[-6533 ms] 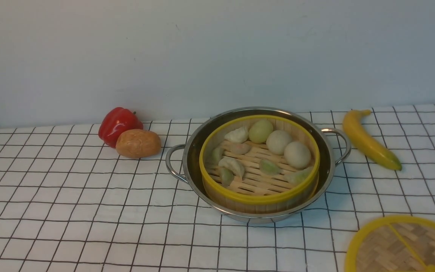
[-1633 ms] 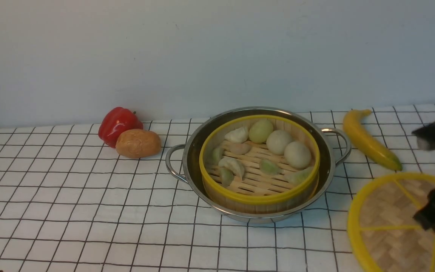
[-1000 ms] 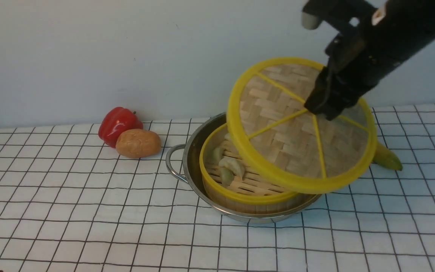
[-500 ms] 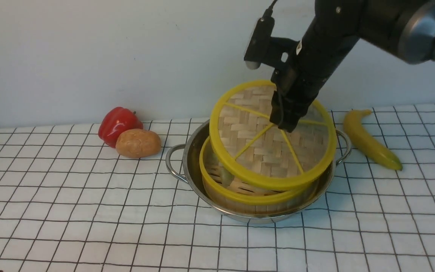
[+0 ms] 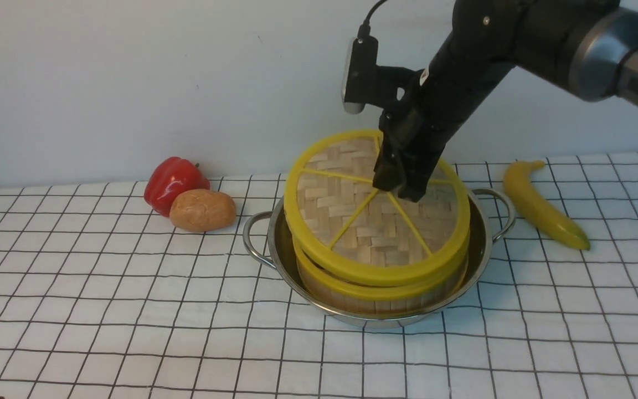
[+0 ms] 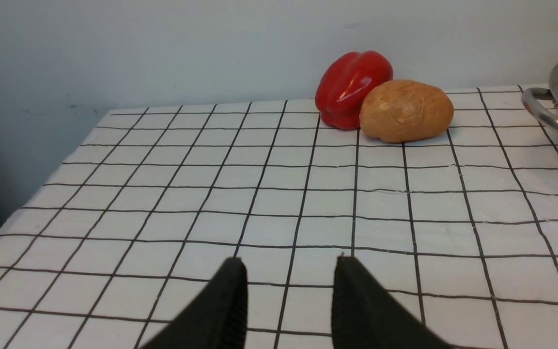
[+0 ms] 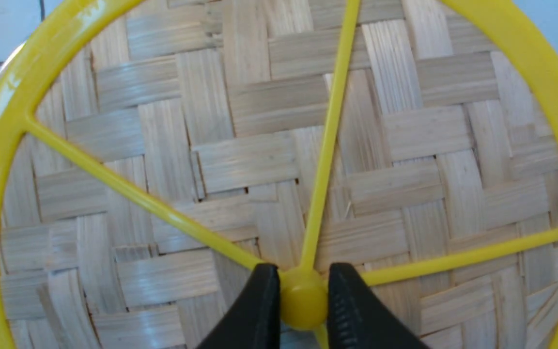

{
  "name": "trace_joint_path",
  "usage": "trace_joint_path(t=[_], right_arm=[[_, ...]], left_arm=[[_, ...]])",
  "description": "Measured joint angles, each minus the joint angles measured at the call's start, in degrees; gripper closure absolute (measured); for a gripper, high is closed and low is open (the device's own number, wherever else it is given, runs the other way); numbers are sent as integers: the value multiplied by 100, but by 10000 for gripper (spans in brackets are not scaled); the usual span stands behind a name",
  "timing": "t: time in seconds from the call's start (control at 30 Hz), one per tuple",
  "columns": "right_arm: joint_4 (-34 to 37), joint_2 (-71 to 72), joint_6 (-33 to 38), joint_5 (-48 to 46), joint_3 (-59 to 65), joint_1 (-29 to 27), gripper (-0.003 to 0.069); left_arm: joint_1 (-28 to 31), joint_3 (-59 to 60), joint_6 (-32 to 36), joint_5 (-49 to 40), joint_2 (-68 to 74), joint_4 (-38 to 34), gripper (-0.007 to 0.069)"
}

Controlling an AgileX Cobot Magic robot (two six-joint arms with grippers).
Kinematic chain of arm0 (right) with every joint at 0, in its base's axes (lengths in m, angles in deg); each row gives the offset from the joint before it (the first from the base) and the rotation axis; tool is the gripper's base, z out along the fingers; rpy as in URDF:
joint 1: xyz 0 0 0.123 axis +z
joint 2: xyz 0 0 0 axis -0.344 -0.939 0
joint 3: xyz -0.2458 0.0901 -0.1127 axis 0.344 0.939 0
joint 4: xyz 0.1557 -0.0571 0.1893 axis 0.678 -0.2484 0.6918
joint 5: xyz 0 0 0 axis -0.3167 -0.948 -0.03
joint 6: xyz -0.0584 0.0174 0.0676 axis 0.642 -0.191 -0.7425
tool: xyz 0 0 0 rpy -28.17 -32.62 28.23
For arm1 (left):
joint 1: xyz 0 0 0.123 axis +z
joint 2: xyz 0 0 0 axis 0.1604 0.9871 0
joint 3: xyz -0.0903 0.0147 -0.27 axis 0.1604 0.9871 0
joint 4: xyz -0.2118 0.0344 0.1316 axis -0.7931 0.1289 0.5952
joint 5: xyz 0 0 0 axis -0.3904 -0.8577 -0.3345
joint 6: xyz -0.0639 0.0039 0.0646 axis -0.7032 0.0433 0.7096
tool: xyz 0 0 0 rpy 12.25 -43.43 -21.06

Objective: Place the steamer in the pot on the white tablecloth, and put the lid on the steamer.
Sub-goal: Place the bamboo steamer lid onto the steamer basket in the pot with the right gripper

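The steel pot [image 5: 272,244] stands on the white tablecloth [image 5: 130,310] with the bamboo steamer [image 5: 352,296] inside it. The woven lid [image 5: 363,227] covers the steamer's top, slightly tilted, its near edge low over the steamer's yellow rim and its far edge higher. My right gripper [image 5: 399,188] comes down from above and is shut on the lid's yellow centre knob [image 7: 303,298]. The dumplings are hidden under the lid [image 7: 240,160]. My left gripper [image 6: 288,271] hangs open over bare cloth to the pot's left, holding nothing.
A red pepper [image 5: 172,183] and a brown potato [image 5: 202,209] lie left of the pot near the wall. A banana [image 5: 540,208] lies right of the pot. The pot's handle and rim [image 6: 550,118] show in the left wrist view.
The right arm has carried the lid from the table's right front up and over the pot. In the last half second the lid has come down and levelled over the steamer.
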Motion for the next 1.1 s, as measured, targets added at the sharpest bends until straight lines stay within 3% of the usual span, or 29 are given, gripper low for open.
trace_joint_path(t=[0.83, 1.1], right_arm=[[-353, 0, -107, -214, -363, 0, 519], [-373, 0, -447, -215, -737, 0, 519]], left_arm=[[0, 0, 0, 0, 0, 0, 382], [0, 0, 0, 0, 0, 0, 382]])
